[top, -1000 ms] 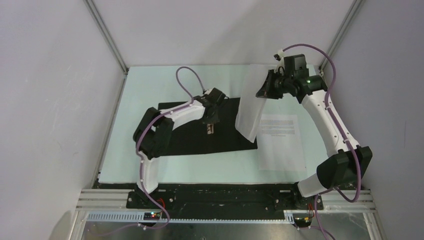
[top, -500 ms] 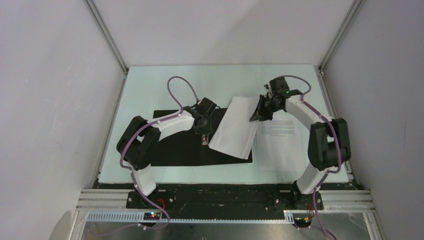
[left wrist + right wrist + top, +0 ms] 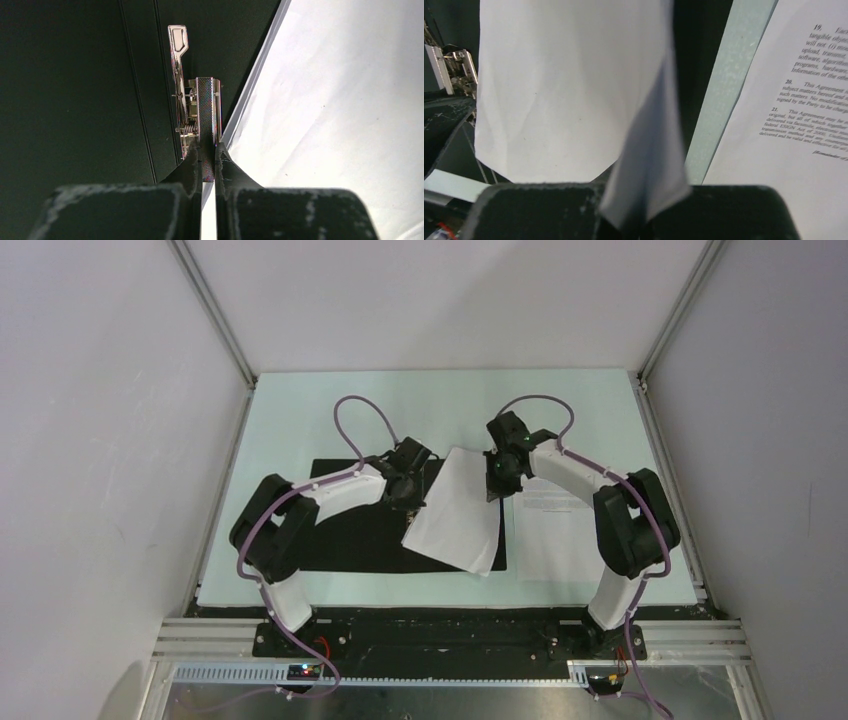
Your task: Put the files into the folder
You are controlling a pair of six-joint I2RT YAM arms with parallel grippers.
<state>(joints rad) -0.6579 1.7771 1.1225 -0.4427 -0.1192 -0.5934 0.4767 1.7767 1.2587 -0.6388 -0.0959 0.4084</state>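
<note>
1. The folder (image 3: 340, 530) lay open on the pale green table (image 3: 300, 410) in front of the left arm. Its black inside faced up.
2. The left gripper (image 3: 208, 152) was down over the middle of the folder. Its jaws were almost fully closed, with both fingertips pinching the upright textured tab of the metal clip (image 3: 206, 107).
3. A shiny arm of the clip ran away from the fingers, alongside the creases in the black lining.
4. The plain sheet (image 3: 458, 512) lay skewed across the right half of the folder, with most of it resting on the black surface.
5. The right gripper (image 3: 496, 483) was clamped shut on that sheet at its far right edge. In the right wrist view the paper rose out of the closed jaws, with one fold of it curling toward the camera.
6. The plain sheet's left edge ran just beside the clip, close to the left fingertips. Whether any of that edge was tucked under the clip could not be made out from either wrist view.
7. The printed sheet (image 3: 560, 535) lay flat on the table just to the right of the folder, text side up. A narrow strip of bare table showed between the two.
8. Neither gripper touched the printed sheet, and the right arm's elbow hung above its right side.
</note>
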